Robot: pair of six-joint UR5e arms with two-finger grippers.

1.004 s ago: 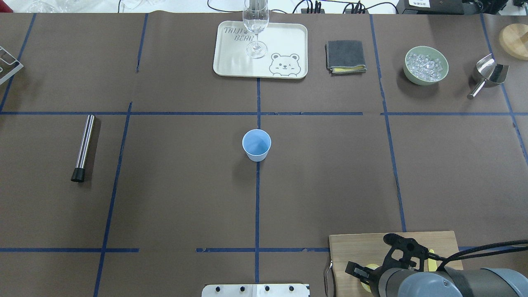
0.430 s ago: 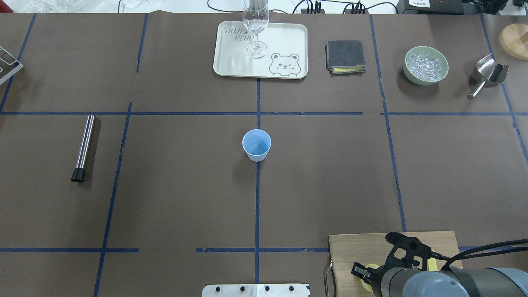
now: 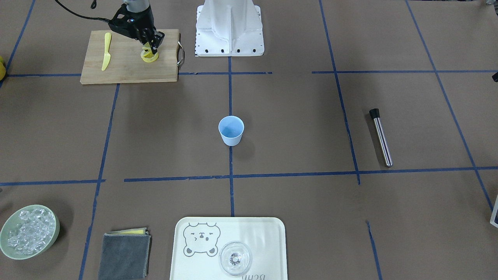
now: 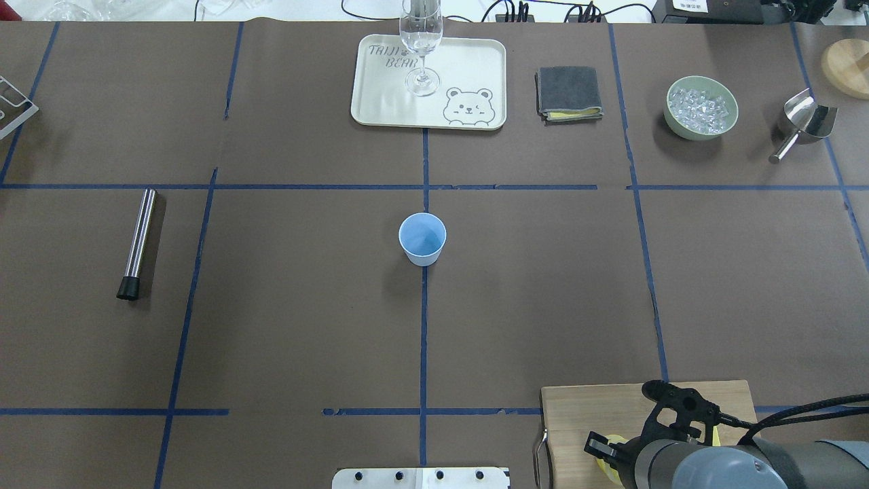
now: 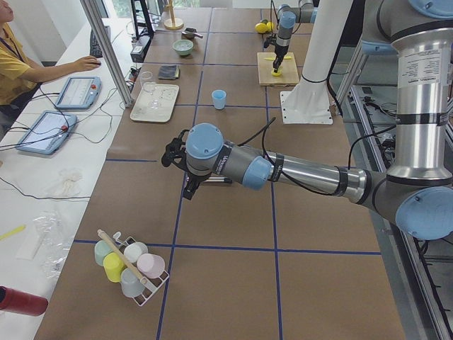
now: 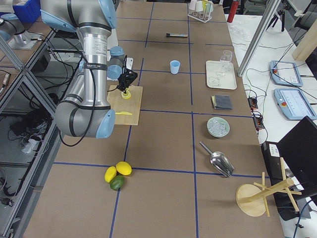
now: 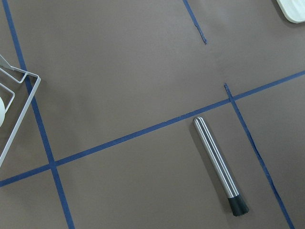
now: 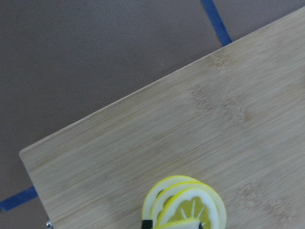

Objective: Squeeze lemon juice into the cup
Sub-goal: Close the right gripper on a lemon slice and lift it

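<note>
The light-blue cup (image 4: 421,238) stands upright and alone at the table's centre, also seen in the front view (image 3: 231,130). Thin yellow lemon slices (image 8: 186,205) lie stacked on the wooden cutting board (image 4: 597,407) at the near right. My right gripper (image 3: 149,47) hangs over that stack. One lemon slice (image 3: 146,49) stands on edge between its fingers, just above the slice lying flat (image 3: 149,59). My left gripper (image 5: 190,190) hovers over the table's left part near the metal rod; I cannot tell whether it is open or shut.
A yellow plastic knife (image 3: 106,50) lies on the board. A metal rod (image 4: 138,241) lies at the left. At the far side are a tray (image 4: 468,61) with a glass (image 4: 421,41), a folded cloth (image 4: 568,92), a bowl of ice (image 4: 701,107) and a scoop (image 4: 804,122).
My right gripper has stayed in nearly the same place over the lemon slices. The cup and the other objects have not moved.
</note>
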